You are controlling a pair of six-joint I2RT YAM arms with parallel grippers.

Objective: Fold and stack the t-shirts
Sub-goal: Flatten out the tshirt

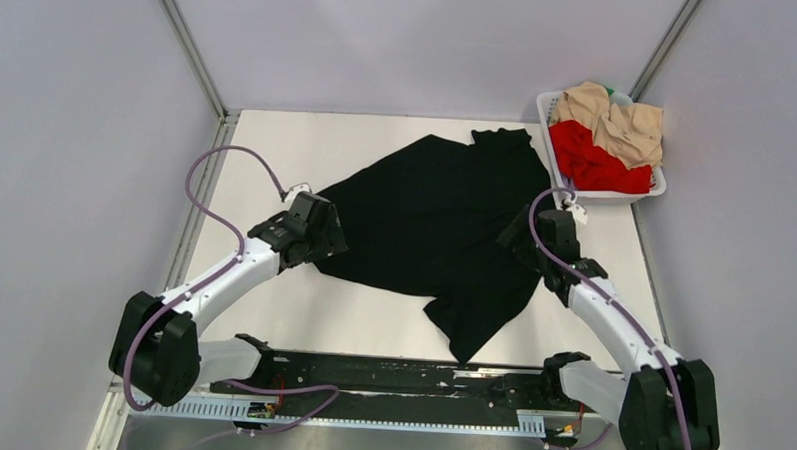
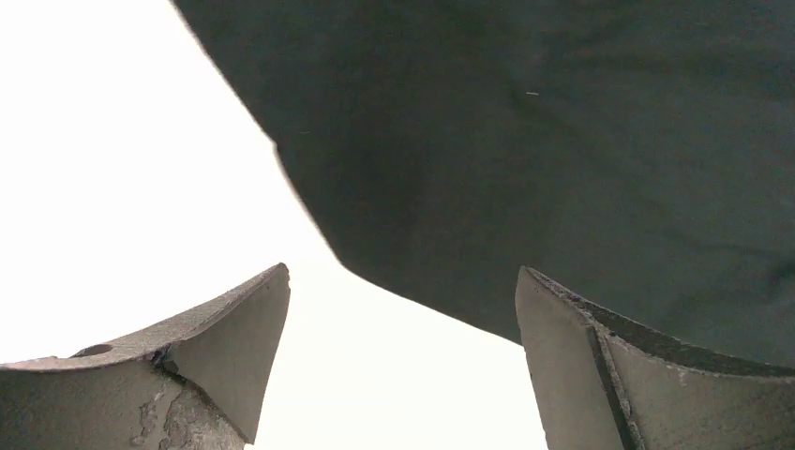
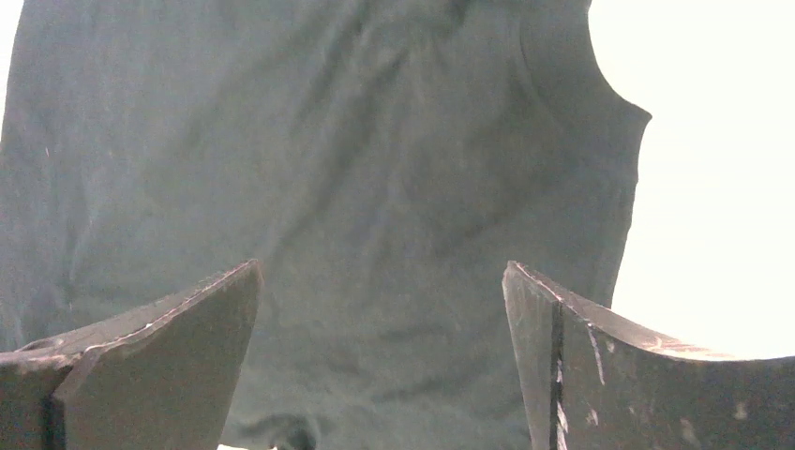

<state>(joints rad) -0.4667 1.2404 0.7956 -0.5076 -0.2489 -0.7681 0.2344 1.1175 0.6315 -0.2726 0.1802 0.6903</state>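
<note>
A grey-walled white tabletop (image 1: 371,319) is covered by a black cloth t-shirt (image 1: 434,226). A white plastic basket (image 1: 601,195), upper right, is shown only overhead. The left gripper (image 2: 403,356) and right gripper (image 3: 380,356) are spread apart.

Matt black cloth t-shirt (image 1: 445,212), white plastic basket (image 1: 616,196) — smooth table (image 1: 277,151)

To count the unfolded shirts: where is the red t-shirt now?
Top view: the red t-shirt lies in the white basket at the far right corner of the table, partly under the beige t-shirt.
</note>
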